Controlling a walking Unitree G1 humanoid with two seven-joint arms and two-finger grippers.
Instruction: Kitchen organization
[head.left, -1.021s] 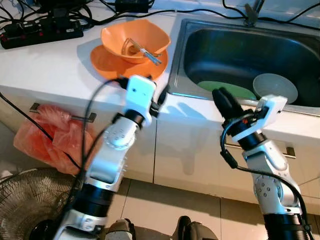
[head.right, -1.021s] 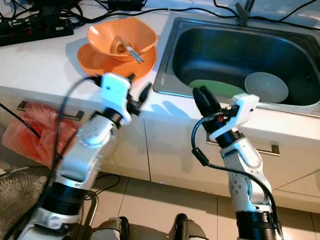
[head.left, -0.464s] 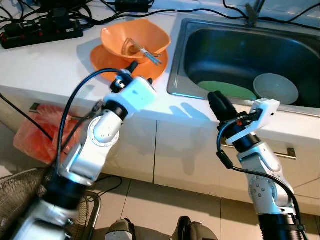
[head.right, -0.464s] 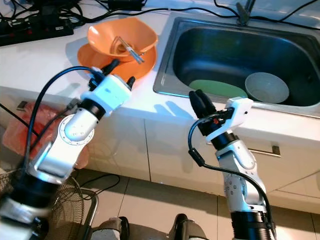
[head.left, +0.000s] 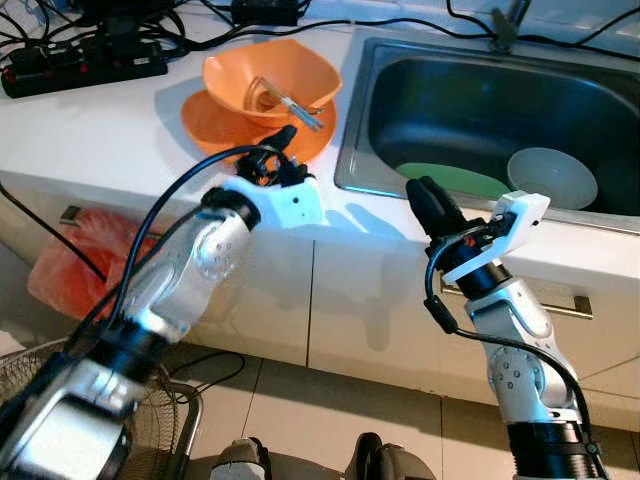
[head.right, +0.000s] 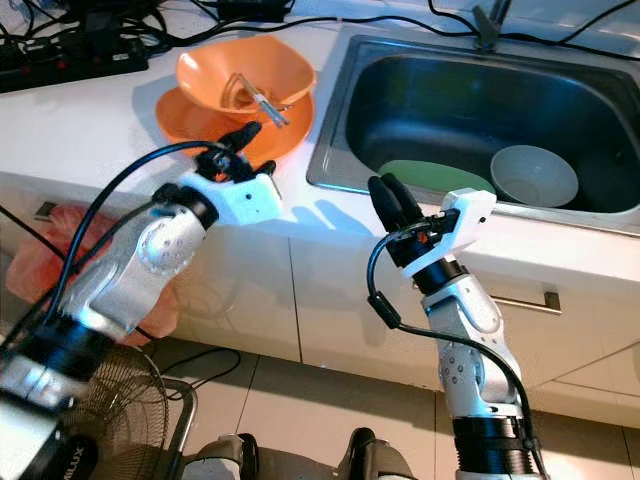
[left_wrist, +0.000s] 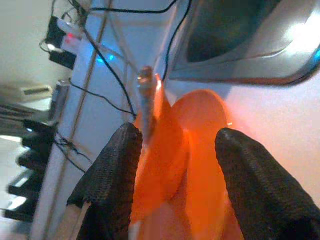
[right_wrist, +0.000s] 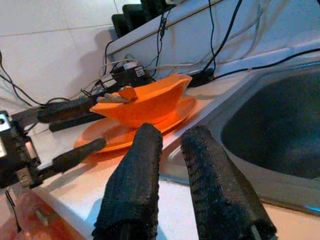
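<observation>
An orange bowl (head.left: 270, 75) with cutlery (head.left: 295, 105) in it sits on an orange plate (head.left: 210, 125) on the white counter, left of the sink. My left gripper (head.left: 284, 152) hovers open at the plate's near edge, pointing at it. In the left wrist view the bowl (left_wrist: 160, 145) and plate (left_wrist: 205, 125) show between the spread fingers without being touched. My right gripper (head.left: 428, 198) is raised in front of the sink's near rim, its fingers (right_wrist: 135, 180) a narrow gap apart and holding nothing. A green plate (head.left: 450, 180) and a grey bowl (head.left: 550, 178) lie in the sink.
The steel sink (head.left: 352, 150) takes up the counter's right half. A black power strip (head.left: 80, 65) with cables lies at the back left. Below the counter a red plastic bag (head.left: 90, 270) hangs on a cabinet handle, and a fan (head.left: 40, 400) stands on the floor.
My left arm has turned its gripper at the orange plate's near edge. The right gripper has drifted slightly left.
</observation>
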